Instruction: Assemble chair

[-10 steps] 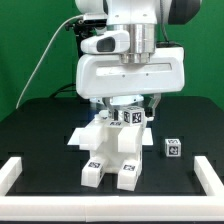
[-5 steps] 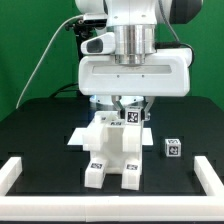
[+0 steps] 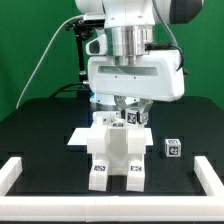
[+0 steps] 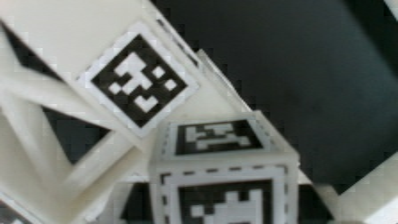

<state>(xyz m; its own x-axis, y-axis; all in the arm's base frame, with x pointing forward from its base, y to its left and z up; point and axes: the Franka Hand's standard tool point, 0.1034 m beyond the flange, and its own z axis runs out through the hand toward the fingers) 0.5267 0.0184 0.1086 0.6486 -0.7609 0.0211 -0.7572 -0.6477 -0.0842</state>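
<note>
The gripper [image 3: 127,113] is holding a small tagged block at the chair [image 3: 113,150]. The fingers reach down on either side of the tagged block at the chair's far end, but the wide white arm [image 3: 135,75] shades them. They press on that block.

The chair lies straight below the gripper on the black table [image 3: 40,125] and stretches away from the gripper toward the viewer in the exterior view. A separate tagged block sits right between the fingers. The chair's near end splits into two blocky legs, side by side with a gap between them, each carrying a small square tag [image 3: 98,168] near the tip. The long axis runs from under the gripper toward the front border rail [image 3: 60,205], leaning slightly to the exterior view's left, so the legs point away from the gripper. A flat white sheet lies on the table, showing on both sides of the chair, a little below the gripper.

A loose cube [image 3: 173,148] with a tag on its face sits on the table to the exterior view's right of the gripper and nearer the viewer, apart from the chair.

The wrist view is filled by the chair at close range. It shows white bars crossing at angles and three black-and-white tags, one turned like a diamond, all somewhat blurred.
</note>
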